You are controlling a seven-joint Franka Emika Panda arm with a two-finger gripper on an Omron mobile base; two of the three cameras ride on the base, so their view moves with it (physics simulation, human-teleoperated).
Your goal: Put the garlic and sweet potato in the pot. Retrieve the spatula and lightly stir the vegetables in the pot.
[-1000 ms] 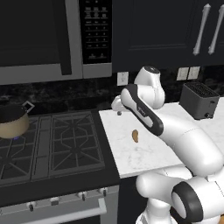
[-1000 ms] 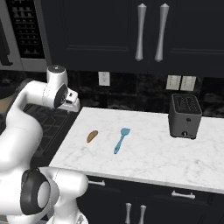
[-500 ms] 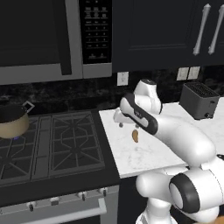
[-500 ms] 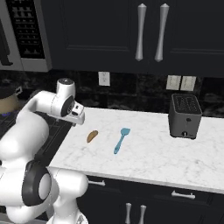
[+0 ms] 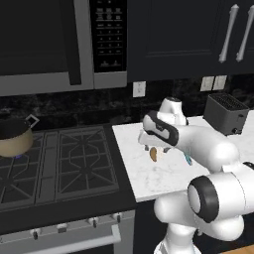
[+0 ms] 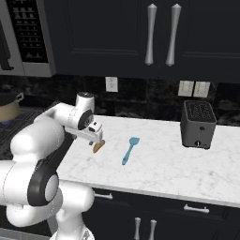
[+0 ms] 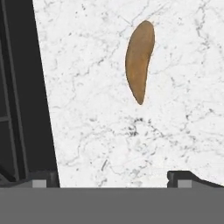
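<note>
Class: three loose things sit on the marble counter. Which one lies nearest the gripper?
The sweet potato, brown and tapered, directly under the open gripper. The blue spatula lies farther right, the toaster farthest.

Dark cabinets (image 6: 159, 33) with long silver handles hang over a white marble counter (image 6: 178, 164) — a black toaster (image 6: 198, 124) sits well to the claw's right. A gas stove (image 5: 54, 168) lies left, beneath a microwave (image 5: 54, 44).

A dark toaster (image 6: 198, 123) stands on the white marble counter (image 6: 168, 164); a black gas stove (image 5: 59, 168) adjoins it
</note>
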